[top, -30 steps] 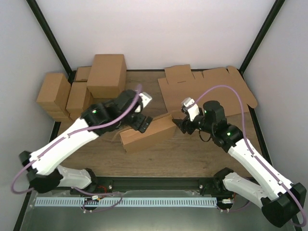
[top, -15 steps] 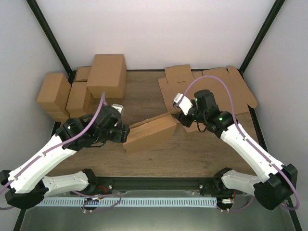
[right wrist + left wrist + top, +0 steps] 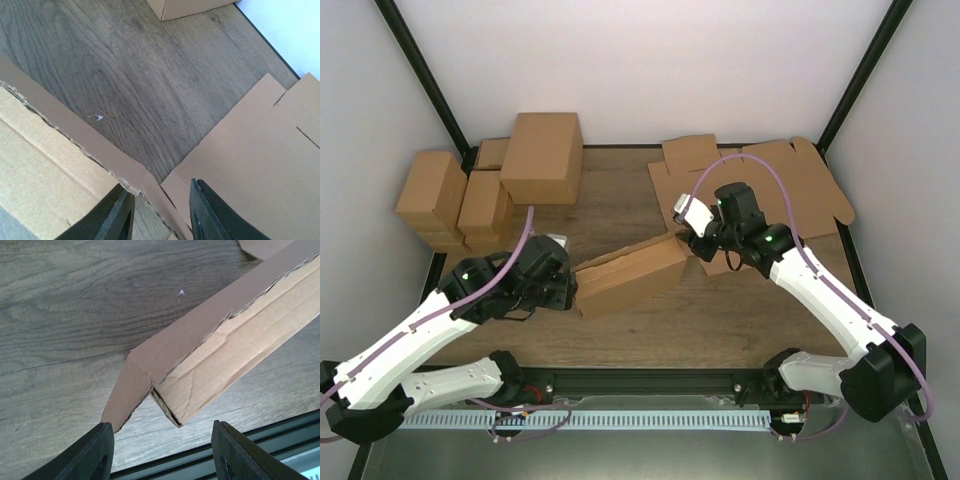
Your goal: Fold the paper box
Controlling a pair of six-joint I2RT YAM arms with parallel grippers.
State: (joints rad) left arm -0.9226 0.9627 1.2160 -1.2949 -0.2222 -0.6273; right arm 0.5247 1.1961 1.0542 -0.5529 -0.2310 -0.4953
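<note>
The paper box point(image 3: 630, 275) lies mid-table as a long, partly folded brown carton, angled up to the right. My left gripper point(image 3: 570, 287) is open at its left end. In the left wrist view the box's corner point(image 3: 210, 365) and a loose end flap point(image 3: 127, 397) sit just ahead of the open gripper point(image 3: 161, 429), apart from the fingers. My right gripper point(image 3: 688, 238) is open at the box's right end. In the right wrist view the open gripper point(image 3: 159, 191) straddles the thin end flap point(image 3: 150, 187), with one finger beside the box's torn top edge point(image 3: 45, 150).
Several folded brown cartons point(image 3: 540, 155) are stacked at the back left. Flat die-cut cardboard sheets point(image 3: 780, 185) lie at the back right, also in the right wrist view point(image 3: 260, 150). A black rail point(image 3: 240, 450) runs along the near table edge.
My left gripper has drawn back from over the box's middle to its left end. My right gripper has barely moved at the box's right end flap.
</note>
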